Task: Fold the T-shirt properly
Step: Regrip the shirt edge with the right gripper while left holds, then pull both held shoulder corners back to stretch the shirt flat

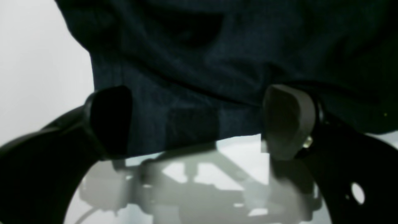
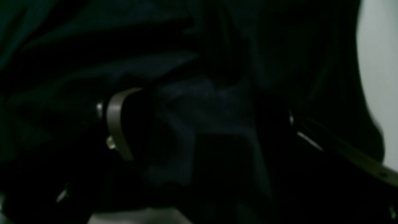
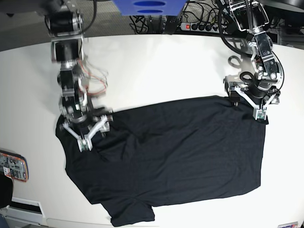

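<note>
The white counter [image 3: 156,66] filled the base view, curving away at its far edge. Spread across its near half lay the T-shirt [image 3: 175,156], black and matte, mostly flat with shallow wrinkles, one sleeve reaching toward the counter's near edge and one upper corner bunched at the left of that view.

The right gripper [image 3: 84,134] stood at that bunched corner, its arm coming down from the far left of the counter. Its fingers [image 2: 116,124] were spread wide, resting over dark folds of cloth; the right wrist view was too dim to show whether the fingertips pressed into the fabric, and nothing was pinched between them.

The left gripper [image 3: 247,102] stood at the opposite upper corner of the shirt, on the right side of the base view. Its fingers [image 1: 287,121] were likewise apart, one on each side of the shirt's edge; in the left wrist view the hem hung across the gap between them, with the pale, reflective counter showing below it. No cloth was clamped there either.

No container held anything in these views. A small red-and-grey object [image 3: 13,166] lay at the counter's left edge, well apart from the shirt, too small to identify. A power strip [image 3: 199,26] sat beyond the far edge.
</note>
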Available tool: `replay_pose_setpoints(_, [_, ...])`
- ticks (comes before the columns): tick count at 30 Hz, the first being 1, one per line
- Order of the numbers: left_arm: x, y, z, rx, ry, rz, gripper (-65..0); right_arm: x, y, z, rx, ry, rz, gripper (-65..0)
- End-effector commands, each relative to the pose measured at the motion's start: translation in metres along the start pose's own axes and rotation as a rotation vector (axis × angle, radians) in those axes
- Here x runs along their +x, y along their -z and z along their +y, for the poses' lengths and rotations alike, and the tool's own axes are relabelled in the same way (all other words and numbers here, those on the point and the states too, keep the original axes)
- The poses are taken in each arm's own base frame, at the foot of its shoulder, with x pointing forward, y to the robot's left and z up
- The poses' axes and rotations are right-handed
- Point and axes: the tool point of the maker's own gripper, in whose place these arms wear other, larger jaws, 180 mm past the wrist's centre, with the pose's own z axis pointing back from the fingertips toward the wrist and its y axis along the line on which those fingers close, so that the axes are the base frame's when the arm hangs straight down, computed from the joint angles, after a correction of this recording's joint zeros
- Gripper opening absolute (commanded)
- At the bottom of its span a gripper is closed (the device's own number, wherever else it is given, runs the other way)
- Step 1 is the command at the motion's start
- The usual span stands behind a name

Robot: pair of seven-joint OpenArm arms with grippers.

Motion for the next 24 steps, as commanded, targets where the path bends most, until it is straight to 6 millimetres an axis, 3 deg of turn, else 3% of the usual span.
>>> replay_pose_setpoints(1, [-0.025, -0.004, 0.001, -0.003, 0.013, 0.088, 0.0, -0.066, -0.011, -0.002, -0.016, -0.075, 0.254, -13.9])
replay_pose_setpoints(6, [-0.041, -0.01, -0.009, -0.062, -0.052, 0.093, 0.0, -0.085, -0.027, 0.008, -0.001, -0.085, 0.262, -13.9])
replay_pose_setpoints(15, [-0.068, -0.02, -0.008, -0.06, -0.044, 0.146, 0.0, -0.128, -0.053, 0.019, 0.018, -0.092, 0.322, -13.9])
replay_pose_setpoints(19, [-0.073, -0.029, -0.008, -0.054, -0.025, 0.147, 0.0, -0.129, -0.063, 0.014, 0.01, -0.116, 0.316, -13.9])
replay_pose_setpoints(24, [-0.077, -0.046, 0.015, 0.008, -0.041, 0.137, 0.0, -0.144, -0.08, 0.021, 0.023, -0.122, 0.33, -13.9])
